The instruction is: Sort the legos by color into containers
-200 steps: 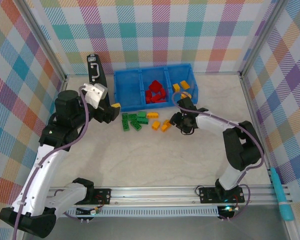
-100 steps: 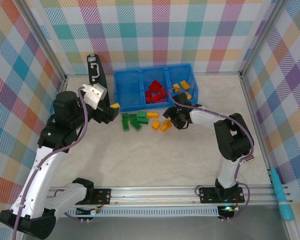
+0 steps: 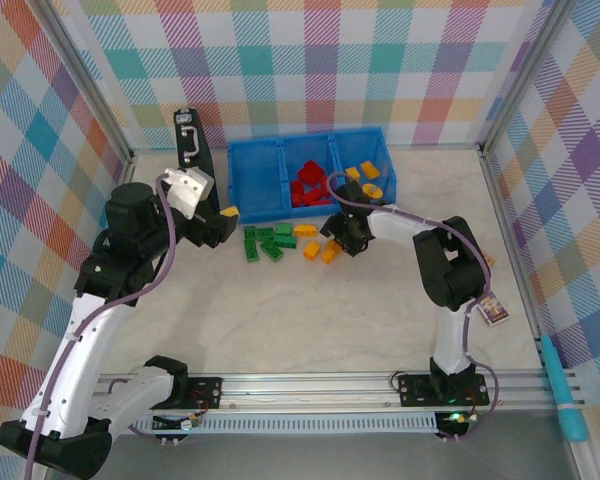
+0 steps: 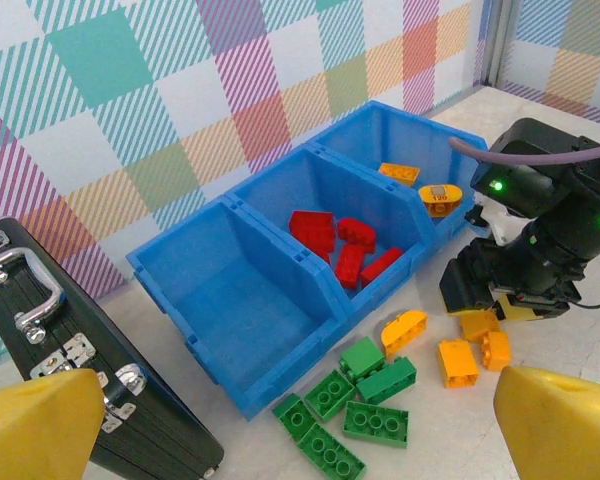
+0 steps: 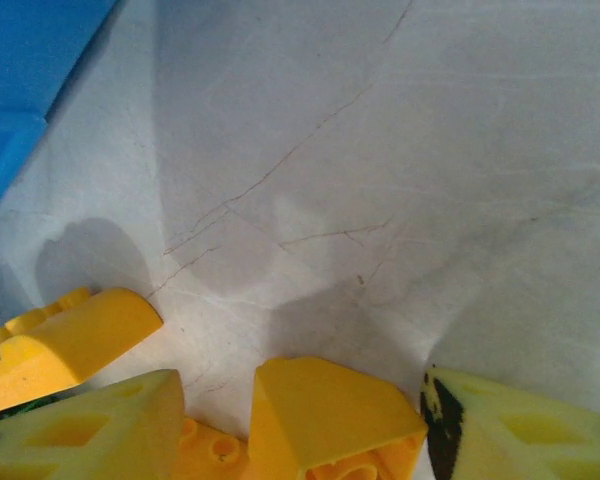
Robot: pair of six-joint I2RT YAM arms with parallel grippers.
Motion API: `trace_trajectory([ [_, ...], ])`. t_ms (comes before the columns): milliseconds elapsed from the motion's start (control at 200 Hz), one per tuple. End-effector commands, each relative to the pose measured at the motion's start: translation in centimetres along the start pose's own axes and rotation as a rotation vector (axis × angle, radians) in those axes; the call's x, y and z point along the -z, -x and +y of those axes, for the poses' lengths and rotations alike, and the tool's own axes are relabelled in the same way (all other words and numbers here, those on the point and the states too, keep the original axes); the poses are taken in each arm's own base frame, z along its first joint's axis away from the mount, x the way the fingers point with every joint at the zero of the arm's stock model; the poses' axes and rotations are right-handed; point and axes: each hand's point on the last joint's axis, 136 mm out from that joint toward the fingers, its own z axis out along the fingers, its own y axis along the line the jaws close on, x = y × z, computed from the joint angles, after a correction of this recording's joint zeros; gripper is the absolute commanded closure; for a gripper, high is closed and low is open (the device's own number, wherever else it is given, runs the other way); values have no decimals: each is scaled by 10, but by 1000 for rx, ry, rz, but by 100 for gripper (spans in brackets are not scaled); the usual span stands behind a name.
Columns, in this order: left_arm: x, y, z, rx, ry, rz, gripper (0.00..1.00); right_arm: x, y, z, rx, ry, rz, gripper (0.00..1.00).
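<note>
The blue three-compartment tray (image 3: 257,204) (image 4: 242,388) stands at the back. Its middle compartment holds red legos (image 3: 310,185) (image 4: 342,243), its right one yellow legos (image 3: 365,174) (image 4: 417,186), and its left one is bare. In front of it, several green legos (image 3: 265,243) (image 4: 365,405) lie on the table, with yellow legos (image 3: 320,248) (image 4: 458,358) to their right. My right gripper (image 3: 337,238) (image 5: 310,440) is open and low over the yellow ones, and a yellow brick (image 5: 325,415) sits between its fingers. My left gripper (image 3: 227,218) (image 4: 300,440) hangs open left of the green bricks.
A black case with silver latches (image 3: 192,145) (image 4: 70,350) leans at the tray's left, close to my left gripper. A small printed card (image 3: 493,310) lies on the table at the right. A teal tool (image 3: 560,395) lies outside the frame. Checked walls close in three sides.
My right gripper has slid left along the table to the loose yellow bricks and its elbow has swung in, uncovering the card. The left arm has stayed still.
</note>
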Motion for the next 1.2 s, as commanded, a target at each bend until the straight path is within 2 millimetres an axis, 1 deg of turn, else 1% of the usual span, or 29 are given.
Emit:
trace_trajectory([
  [0,3,1,-1,-25,8,-9,0,-11,-15,-14,36,-83,52,39],
  [250,3,0,0,-29,12,-5,0,-28,-25,-23,75,-132,102,46],
  [410,3,0,1,-34,17,-4,0,-36,-28,-30,118,-180,125,52],
  [605,1,-3,1,-35,16,5,0,-43,-30,-40,167,-229,146,62],
  [770,-1,-3,1,-35,14,9,0,-41,-28,-48,213,-266,145,69],
  [885,-3,-4,1,-34,13,17,0,-34,-24,-51,263,-294,131,70],
  [955,-4,-5,1,-33,11,23,0,-25,-18,-50,296,-304,105,70],
  [1030,-5,-6,1,-32,10,28,0,-12,-10,-46,334,-314,68,70],
  [1195,-8,-7,2,-30,9,37,0,23,8,-31,389,-295,-10,70],
])
